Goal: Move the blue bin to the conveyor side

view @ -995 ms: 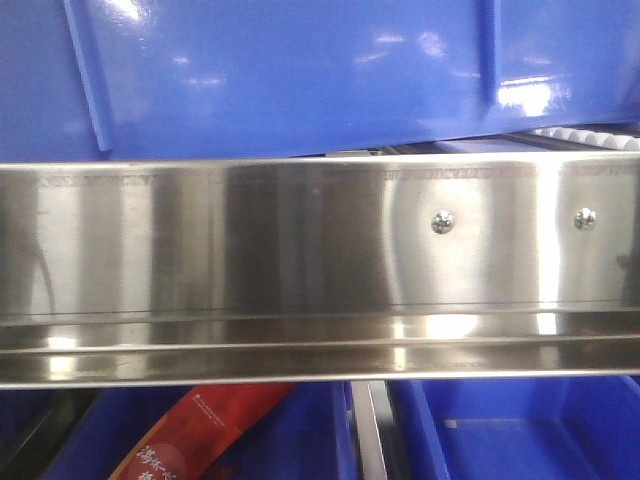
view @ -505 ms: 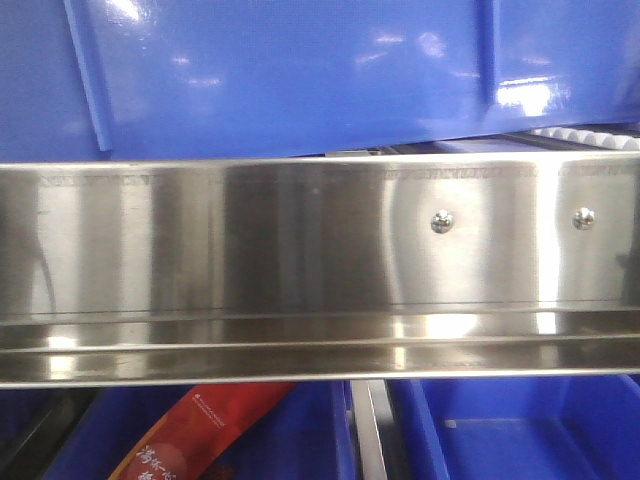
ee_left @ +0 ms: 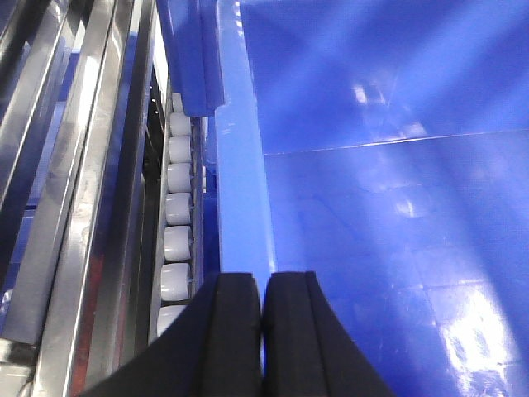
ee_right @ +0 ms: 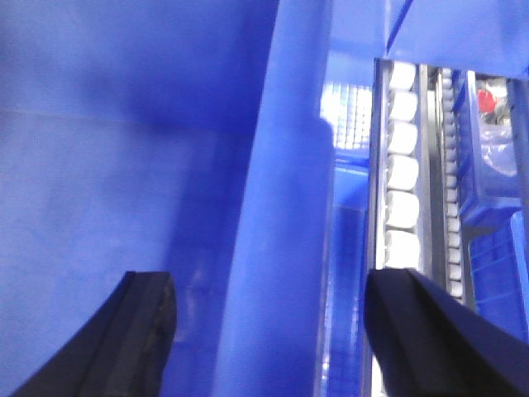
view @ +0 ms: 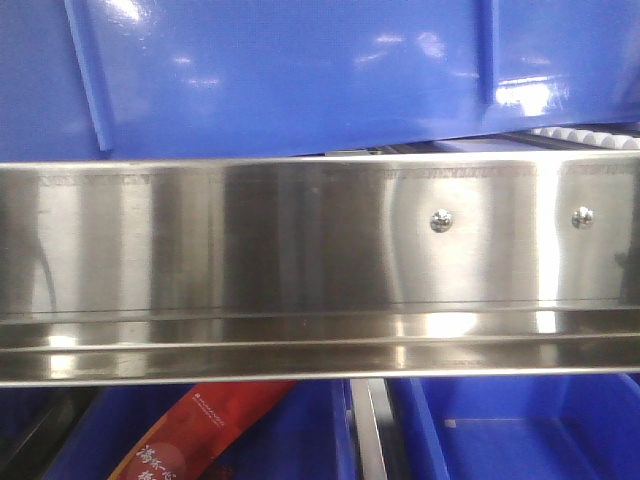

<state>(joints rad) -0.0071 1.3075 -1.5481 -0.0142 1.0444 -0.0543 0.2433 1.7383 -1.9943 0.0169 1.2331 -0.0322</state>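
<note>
The blue bin [view: 300,80] fills the top of the front view, sitting on the rack just above a steel rail. In the left wrist view my left gripper [ee_left: 263,285] is shut. Its black fingertips meet over the bin's thick pale rim [ee_left: 240,182], with only a sliver of blue between them. The bin's glossy floor [ee_left: 397,273] lies to their right. My right gripper [ee_right: 269,277] is open and straddles the bin's other rim [ee_right: 285,248]: one finger is inside the bin, the other outside by the rollers. The conveyor is out of view.
A shiny stainless rack rail [view: 300,260] with two screws crosses the front view. White rollers [ee_left: 178,215] [ee_right: 402,174] run along both sides of the bin. Below the rail are other blue crates [view: 520,430], one holding a red packet [view: 200,430].
The bin and the rail's screws have shifted a few pixels to the left in the front view. Nothing else has visibly changed.
</note>
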